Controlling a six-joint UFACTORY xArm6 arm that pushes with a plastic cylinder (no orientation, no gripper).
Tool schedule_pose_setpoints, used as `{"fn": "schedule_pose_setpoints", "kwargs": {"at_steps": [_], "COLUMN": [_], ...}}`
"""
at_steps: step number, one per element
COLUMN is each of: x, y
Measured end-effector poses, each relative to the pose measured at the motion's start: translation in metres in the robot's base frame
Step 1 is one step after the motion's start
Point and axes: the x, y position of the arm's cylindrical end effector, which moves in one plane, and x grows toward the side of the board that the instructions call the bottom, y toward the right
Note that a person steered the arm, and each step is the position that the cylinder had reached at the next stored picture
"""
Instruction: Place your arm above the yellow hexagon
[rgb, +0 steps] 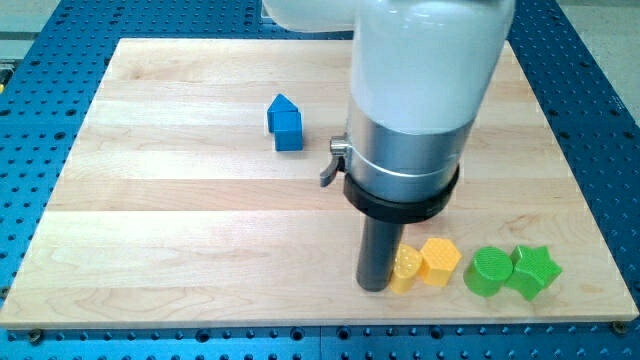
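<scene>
The yellow hexagon (440, 260) lies near the view's bottom, right of centre, on the wooden board (180, 220). A second yellow block (406, 268), rounded and ridged, touches its left side. My tip (374, 286) rests on the board just left of that rounded yellow block, touching or nearly touching it. The hexagon is one block-width right of my tip. The arm's white and grey body (420, 90) rises above and hides the board behind it.
A green round block (489, 272) and a green star (534, 271) sit side by side right of the hexagon. A blue triangle and a blue square block (285, 122) touching it lie at the upper middle. The board's bottom edge is close below the yellow blocks.
</scene>
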Motion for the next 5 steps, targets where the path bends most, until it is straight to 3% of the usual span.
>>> {"fn": "schedule_pose_setpoints", "kwargs": {"at_steps": [2,5], "x": [-0.025,-0.028], "y": [-0.037,-0.033]}}
